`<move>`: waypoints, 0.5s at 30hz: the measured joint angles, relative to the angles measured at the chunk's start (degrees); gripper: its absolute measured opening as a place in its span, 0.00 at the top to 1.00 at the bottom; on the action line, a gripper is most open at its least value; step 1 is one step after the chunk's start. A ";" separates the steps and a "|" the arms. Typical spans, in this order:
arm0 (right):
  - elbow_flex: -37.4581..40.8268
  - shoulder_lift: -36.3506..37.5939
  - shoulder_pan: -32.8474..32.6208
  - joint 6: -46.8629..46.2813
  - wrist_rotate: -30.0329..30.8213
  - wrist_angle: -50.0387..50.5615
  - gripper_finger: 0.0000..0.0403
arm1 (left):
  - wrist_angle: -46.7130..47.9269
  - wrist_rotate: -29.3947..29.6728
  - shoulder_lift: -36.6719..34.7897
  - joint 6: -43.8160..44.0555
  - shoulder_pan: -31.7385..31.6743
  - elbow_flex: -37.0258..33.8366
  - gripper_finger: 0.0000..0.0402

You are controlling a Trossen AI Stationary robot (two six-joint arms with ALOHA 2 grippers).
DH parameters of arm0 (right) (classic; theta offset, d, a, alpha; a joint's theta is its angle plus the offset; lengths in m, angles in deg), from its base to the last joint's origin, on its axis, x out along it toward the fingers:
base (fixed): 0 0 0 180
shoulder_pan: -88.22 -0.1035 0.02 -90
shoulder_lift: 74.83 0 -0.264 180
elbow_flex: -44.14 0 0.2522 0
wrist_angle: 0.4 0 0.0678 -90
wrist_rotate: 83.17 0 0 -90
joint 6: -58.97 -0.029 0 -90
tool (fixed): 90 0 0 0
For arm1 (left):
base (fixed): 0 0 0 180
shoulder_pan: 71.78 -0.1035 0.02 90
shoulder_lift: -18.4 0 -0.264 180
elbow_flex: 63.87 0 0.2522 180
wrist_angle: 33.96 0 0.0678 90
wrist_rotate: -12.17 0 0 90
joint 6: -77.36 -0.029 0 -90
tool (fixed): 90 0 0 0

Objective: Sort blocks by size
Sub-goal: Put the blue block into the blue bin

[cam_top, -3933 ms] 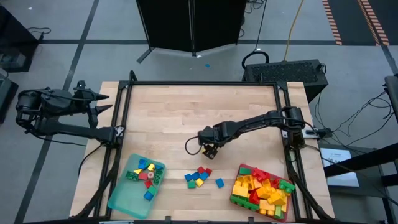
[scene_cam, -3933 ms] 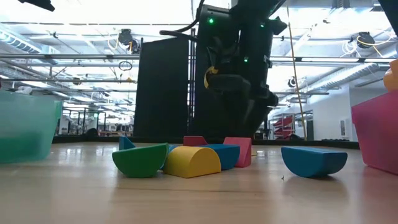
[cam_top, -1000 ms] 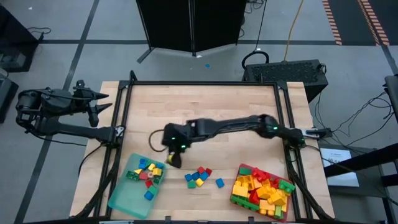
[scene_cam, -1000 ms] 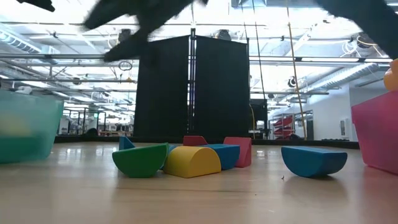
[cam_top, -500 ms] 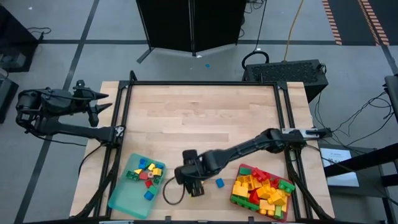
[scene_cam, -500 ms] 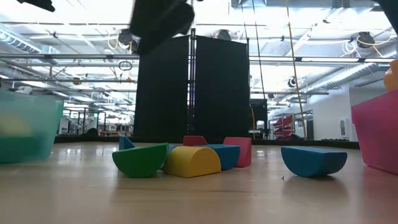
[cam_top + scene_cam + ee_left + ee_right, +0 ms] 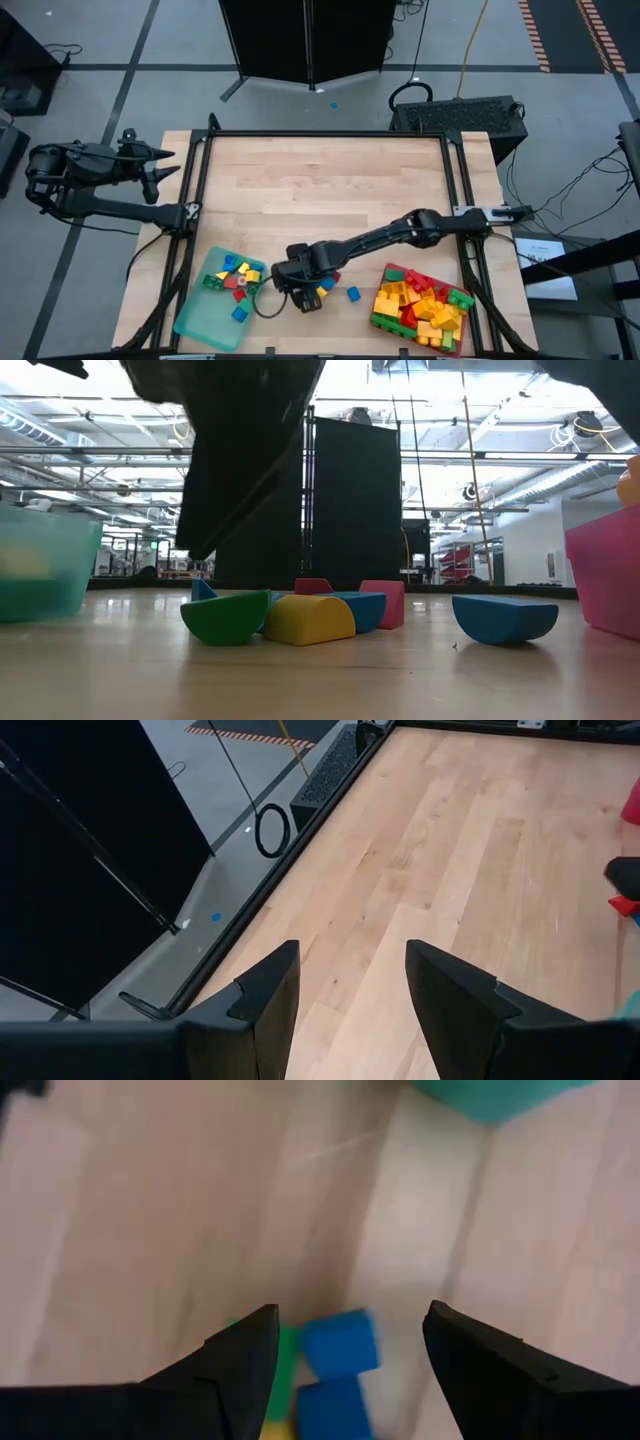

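Several small loose blocks [image 7: 325,288] lie in a pile near the table's front edge; in the low view they show as green [image 7: 228,617], yellow [image 7: 308,620], blue and red pieces. One blue block [image 7: 352,294] lies apart to the right. My right gripper [image 7: 302,292] hangs open and empty over the left end of the pile. In its wrist view [image 7: 350,1320] two blue blocks [image 7: 340,1345] and a green one [image 7: 288,1370] lie between and below the fingers. My left gripper [image 7: 350,955] waits open beyond the table's far left corner [image 7: 150,175].
A teal tray [image 7: 205,315] holding small blocks sits at the near left, just left of my right gripper. A red tray [image 7: 395,318] full of larger blocks sits at the near right. The far half of the wooden table [image 7: 330,175] is bare.
My right gripper has swung from beside the teal tray's far right corner toward the table's near edge and a little right. It now stands over the left end of the loose pile, lower in the low view than half a second ago. The blocks have not moved.
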 joint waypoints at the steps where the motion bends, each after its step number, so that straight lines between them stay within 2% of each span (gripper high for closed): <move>1: 0.00 -0.12 0.30 0.35 -0.04 -0.38 0.40 | -0.02 0.00 0.00 0.03 0.01 0.00 0.53; 15: 0.00 -2.48 1.34 1.47 -2.94 -0.43 0.40 | 0.00 -0.02 0.00 0.20 0.00 0.00 0.53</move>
